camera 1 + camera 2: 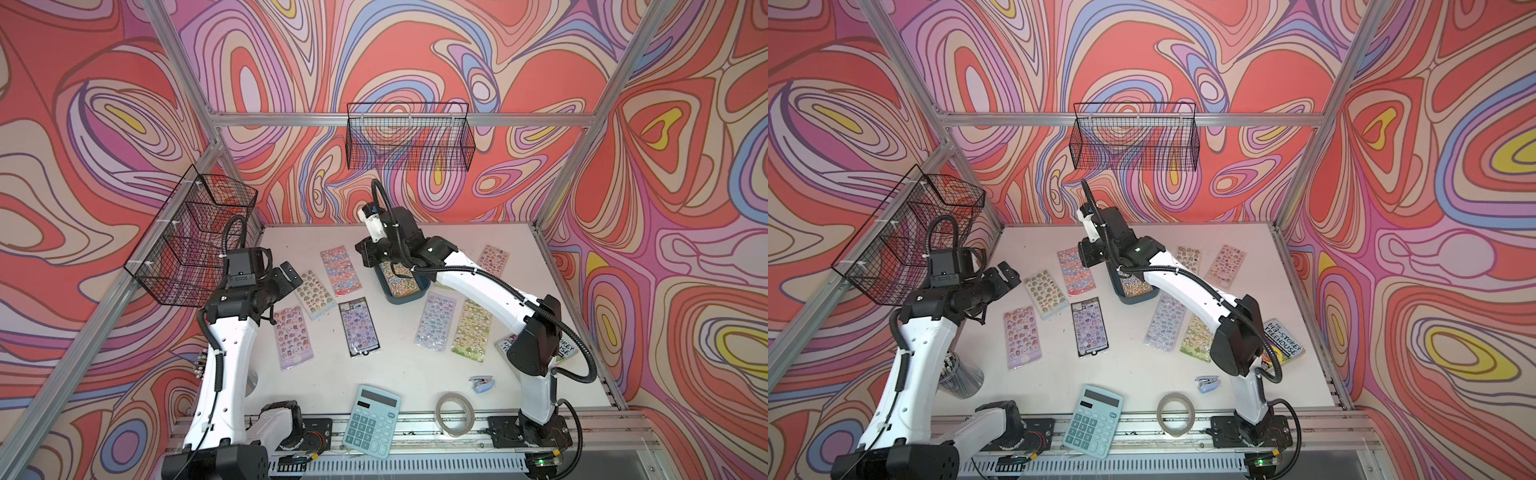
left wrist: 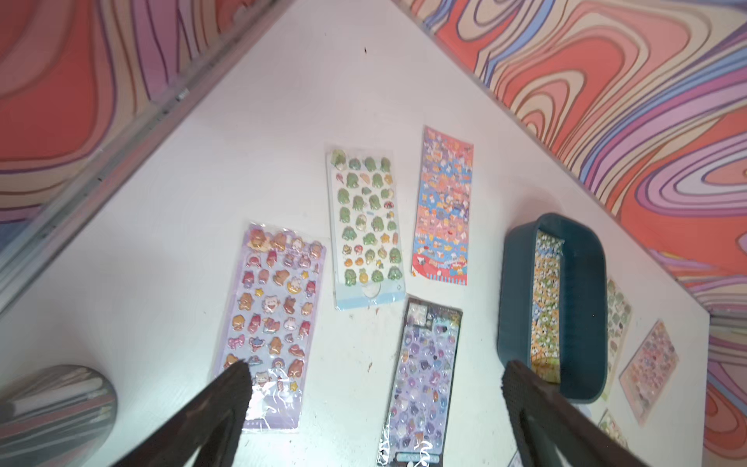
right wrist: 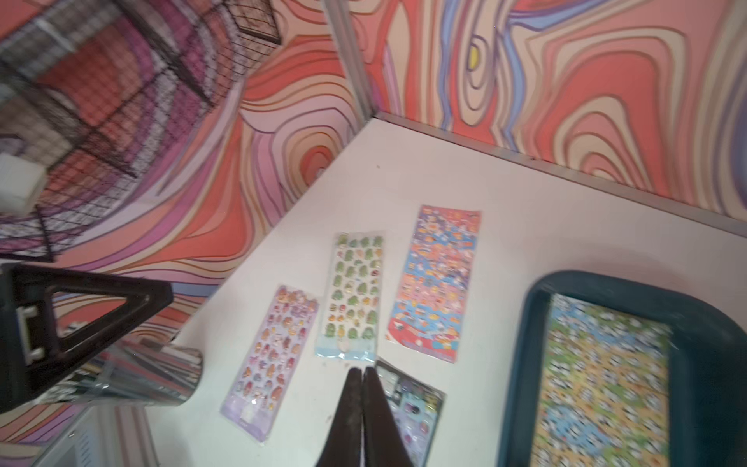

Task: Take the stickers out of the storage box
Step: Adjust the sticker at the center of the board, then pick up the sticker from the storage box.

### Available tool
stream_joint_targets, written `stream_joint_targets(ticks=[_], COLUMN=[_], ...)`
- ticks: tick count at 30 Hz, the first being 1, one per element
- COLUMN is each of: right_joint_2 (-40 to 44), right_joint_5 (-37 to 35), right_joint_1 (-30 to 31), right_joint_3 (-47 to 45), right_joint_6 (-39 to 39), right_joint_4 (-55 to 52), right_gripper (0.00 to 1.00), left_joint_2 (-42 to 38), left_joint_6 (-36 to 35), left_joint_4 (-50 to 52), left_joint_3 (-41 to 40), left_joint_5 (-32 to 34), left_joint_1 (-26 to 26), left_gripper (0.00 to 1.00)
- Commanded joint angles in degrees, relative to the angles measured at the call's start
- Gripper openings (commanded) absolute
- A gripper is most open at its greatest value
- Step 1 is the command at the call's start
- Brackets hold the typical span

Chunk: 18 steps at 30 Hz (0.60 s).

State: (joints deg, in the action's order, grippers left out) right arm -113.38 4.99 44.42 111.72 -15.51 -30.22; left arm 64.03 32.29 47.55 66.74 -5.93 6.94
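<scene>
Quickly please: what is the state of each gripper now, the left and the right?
Left gripper: open, holding nothing.
Right gripper: closed, nothing between its fingers.

storage box [image 1: 405, 299] half behind right arm [image 1: 490, 282]

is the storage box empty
No, a yellow-and-green sticker sheet lies flat on the bottom of the storage box, as the right wrist view shows.
</scene>
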Motion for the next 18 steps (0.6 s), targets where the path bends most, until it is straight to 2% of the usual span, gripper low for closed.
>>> stream_joint_targets(ticks=[1, 5, 11, 14, 18], right_joint_2=[-2.7, -4.4, -9.8, -14.0, -18.7], right_joint_5=[-7.7, -8.8, -11.0, -13.1, -10.7], right_joint_1=[-1.4, -4.3, -9.0, -10.8, -13.6], right_joint_3=[-5.3, -7.2, -4.8, -1.2, 3.2], right_joint_6=[1.3, 0.7, 0.5, 0.8, 0.3], right_joint_4=[-10.1, -12.2, -13.2, -14.1, -14.3], right_gripper=[0.00, 0.00, 0.17, 0.27, 0.41], left_joint_2=[3.2, 6.9, 13.7, 18.8, 25.4], left_joint_6=[-0.5, 0.6, 3.5, 3.5, 2.9], left_joint_4=[-1.4, -3.5, -8.8, -9.9, -10.8], left_joint_3=[-1.9, -2.0, 0.6, 3.6, 7.2], left_joint_5=[-3.0, -1.3, -2.0, -1.9, -2.5], left_joint_1=[-2.4, -7.5, -15.4, -19.7, -24.1], left_gripper=[1.00, 1.00, 0.98, 0.93, 0.79])
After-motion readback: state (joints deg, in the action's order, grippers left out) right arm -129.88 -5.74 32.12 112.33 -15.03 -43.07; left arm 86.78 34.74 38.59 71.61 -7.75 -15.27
